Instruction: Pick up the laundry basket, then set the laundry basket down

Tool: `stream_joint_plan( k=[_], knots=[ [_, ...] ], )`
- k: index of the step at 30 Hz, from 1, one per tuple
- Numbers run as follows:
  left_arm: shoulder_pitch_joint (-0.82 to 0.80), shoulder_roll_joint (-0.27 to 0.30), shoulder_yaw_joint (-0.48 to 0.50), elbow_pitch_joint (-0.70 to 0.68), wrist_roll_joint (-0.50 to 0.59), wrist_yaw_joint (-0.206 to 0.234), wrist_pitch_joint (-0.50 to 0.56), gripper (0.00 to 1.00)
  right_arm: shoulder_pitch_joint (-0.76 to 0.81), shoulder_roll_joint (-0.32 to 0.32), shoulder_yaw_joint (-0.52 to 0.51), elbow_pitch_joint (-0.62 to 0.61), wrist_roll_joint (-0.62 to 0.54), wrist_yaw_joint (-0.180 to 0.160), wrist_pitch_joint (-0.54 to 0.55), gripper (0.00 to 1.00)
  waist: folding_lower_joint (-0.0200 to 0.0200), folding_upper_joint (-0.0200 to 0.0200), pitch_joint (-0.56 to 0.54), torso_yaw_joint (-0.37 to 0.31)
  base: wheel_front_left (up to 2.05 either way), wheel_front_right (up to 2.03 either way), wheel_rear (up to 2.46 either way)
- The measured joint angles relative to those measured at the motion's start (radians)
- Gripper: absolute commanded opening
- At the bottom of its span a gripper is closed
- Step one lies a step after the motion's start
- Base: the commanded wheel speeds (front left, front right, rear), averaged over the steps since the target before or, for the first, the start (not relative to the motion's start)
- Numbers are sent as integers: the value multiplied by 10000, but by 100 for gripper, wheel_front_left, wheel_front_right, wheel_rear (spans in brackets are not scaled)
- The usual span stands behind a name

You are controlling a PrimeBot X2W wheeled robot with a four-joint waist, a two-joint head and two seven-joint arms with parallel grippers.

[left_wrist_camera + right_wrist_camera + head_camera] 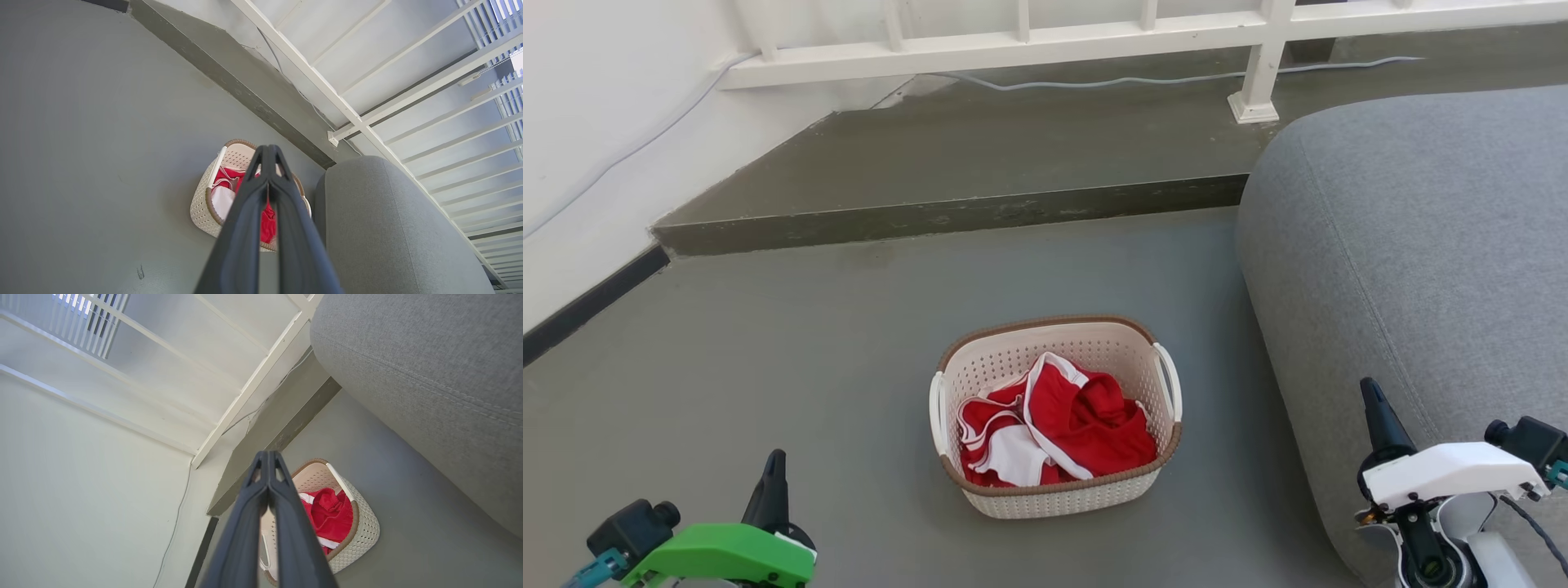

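Laundry basket with red clothes rests on the floor beside the sofa; left pincer and right pincer clenched, empty.

a smooth grey floor meets a raised concrete step along the back of the room, where a white railing stands on its post and a pale cable trails along the ledge. a white wall with a dark skirting strip closes the left side. a grey fabric sofa sits at right. bright daylight shows between thin slats.
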Motion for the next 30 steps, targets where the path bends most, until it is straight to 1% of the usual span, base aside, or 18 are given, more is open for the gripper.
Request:
stream_joint_plan(
  k=[11, 20, 30],
  knots=[
    [-138, -8, 339, 171, -1434, -186, 347, 0, -198, 104, -414, -15, 1469, 176, 420, 0, 0, 0, 15, 84, 0, 0, 0],
    [-304, -19, 612, 234, -2635, -477, 667, 0, -227, 148, -767, -17, 2646, 349, 711, 0, 0, 0, 27, 152, 0, 0, 0],
    [-512, -38, 922, 286, -3933, -702, 947, 0, -398, 190, -1154, -44, 3954, 518, 1066, 0, 0, 0, 41, 228, 0, 0, 0]
  ],
)
